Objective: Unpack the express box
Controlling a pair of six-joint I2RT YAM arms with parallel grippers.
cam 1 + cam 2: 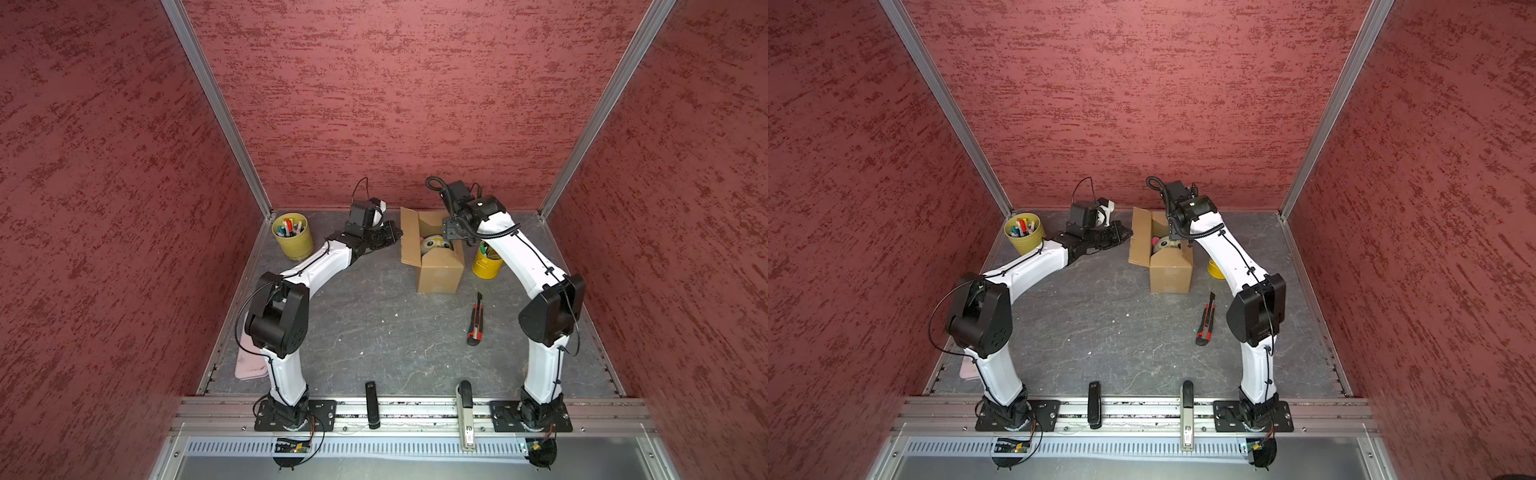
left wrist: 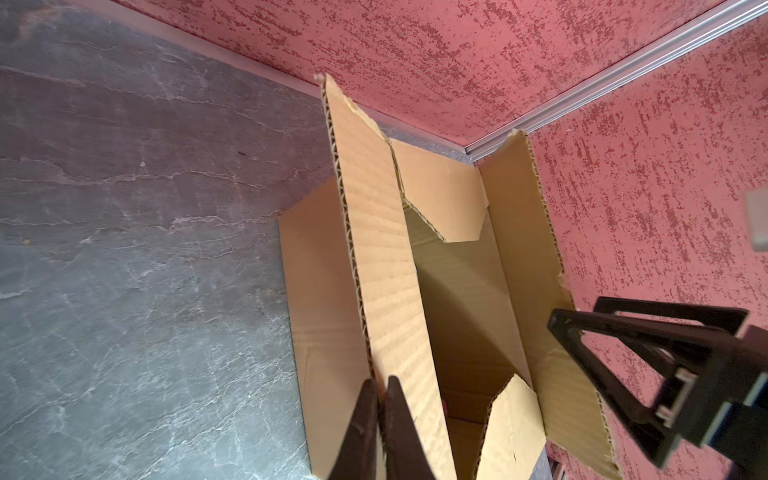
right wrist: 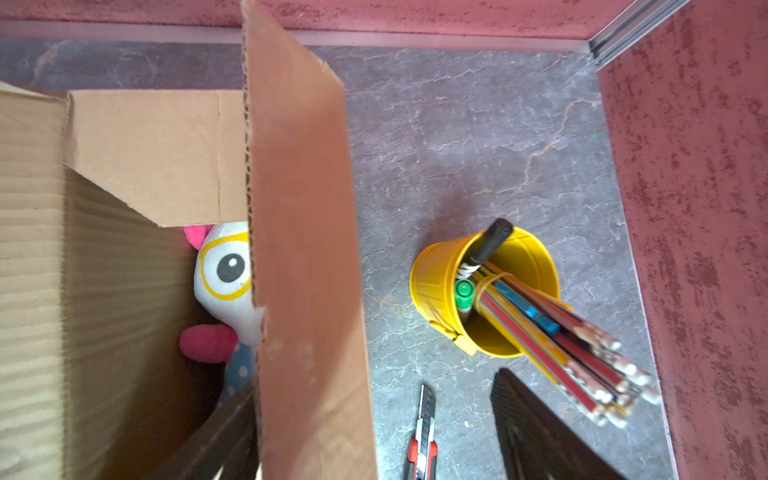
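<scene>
The express box [image 1: 440, 272] [image 1: 1171, 272] stands on the grey table near the back wall with its top flaps open. A white plush toy [image 1: 434, 243] [image 3: 226, 274] with yellow-rimmed eyes and pink parts lies inside. My left gripper [image 1: 395, 233] [image 2: 381, 401] is shut on the corrugated edge of the box's left flap [image 2: 382, 249] [image 1: 409, 241]. My right gripper [image 1: 455, 232] [image 3: 370, 434] is open and straddles the upright right flap [image 3: 303, 249]. One of its fingers [image 3: 220, 440] is inside the box and the other outside.
A yellow cup [image 1: 487, 262] [image 3: 440, 270] of pencils and markers stands just right of the box. Another yellow cup [image 1: 293, 237] sits at the back left. A red and black utility knife [image 1: 476, 320] [image 3: 424, 436] lies in front of the box. A pink item [image 1: 249, 361] lies by the left arm's base.
</scene>
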